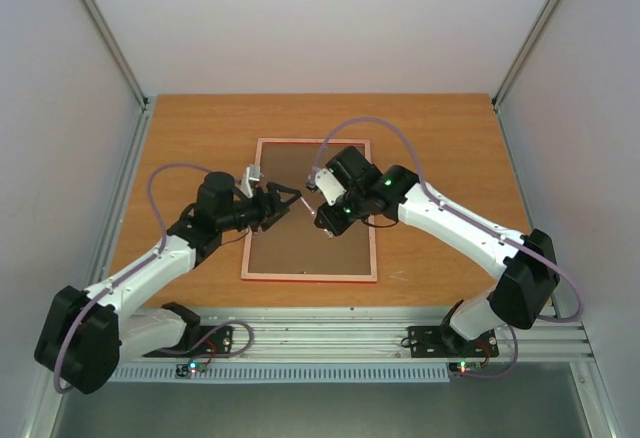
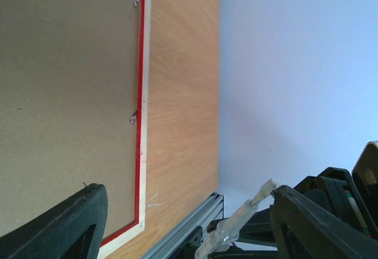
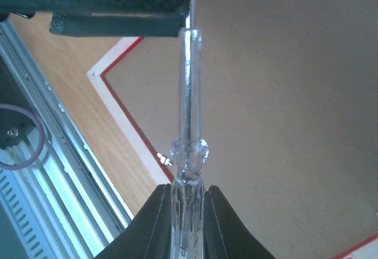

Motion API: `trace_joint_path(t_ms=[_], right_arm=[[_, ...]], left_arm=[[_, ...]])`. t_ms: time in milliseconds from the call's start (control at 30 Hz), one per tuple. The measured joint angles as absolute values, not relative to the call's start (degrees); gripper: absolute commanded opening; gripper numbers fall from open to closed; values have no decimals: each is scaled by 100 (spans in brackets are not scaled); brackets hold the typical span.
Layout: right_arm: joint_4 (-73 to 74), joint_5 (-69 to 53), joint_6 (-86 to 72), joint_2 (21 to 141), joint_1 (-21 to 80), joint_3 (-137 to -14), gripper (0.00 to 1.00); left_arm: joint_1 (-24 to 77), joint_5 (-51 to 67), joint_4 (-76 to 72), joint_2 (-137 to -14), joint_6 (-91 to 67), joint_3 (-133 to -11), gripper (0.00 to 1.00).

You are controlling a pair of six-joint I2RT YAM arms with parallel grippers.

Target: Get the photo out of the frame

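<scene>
Frame (image 1: 310, 278): face down, centre of desk (image 1: 200, 148), long axis near-to-far edge, beneath both claws.
Right gripper (image 3: 188, 192): clenched on clear tool (image 3: 188, 93).
Left gripper (image 2: 189, 193): released, tool tip between fingers.

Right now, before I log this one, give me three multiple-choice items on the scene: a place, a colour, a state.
1. Where is the frame?
A. leaning on the rear wall
B. flat on the table, between the two arms
C. on the metal rail by the arm bases

2. What colour is the frame's rim?
A. blue
B. black
C. red

3. What are the right arm's jaws doing?
A. gripping a clear-handled tool
B. hanging open and empty
C. pinching the frame's corner

Answers:
1 B: the top view shows it lying back-up on the wooden table, with both arms reaching over it.
2 C: a red edge runs around the brown backing board.
3 A: the right wrist view shows them closed on the clear handle.
</scene>
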State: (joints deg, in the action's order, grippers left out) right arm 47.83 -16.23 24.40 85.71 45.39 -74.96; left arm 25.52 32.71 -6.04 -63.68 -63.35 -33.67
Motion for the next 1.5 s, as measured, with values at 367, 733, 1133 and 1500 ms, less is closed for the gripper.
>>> trace_joint_path(t_ms=[367, 733, 1133, 1500], right_arm=[[4694, -1608, 2449, 8803, 4910, -7697, 8], [4274, -1422, 2539, 8757, 4995, -7400, 36], [4005, -1111, 2755, 8759, 5159, -7081, 33], [3839, -893, 3037, 9011, 5214, -7100, 1]], left_arm=[[3164, 2958, -862, -6685, -6390, -3402, 24], [3238, 2510, -1050, -6517, -6807, -3304, 1], [3238, 2351, -1315, -6471, -7507, -2917, 1], [3218, 2353, -1586, -6648, -7782, -2714, 30]])
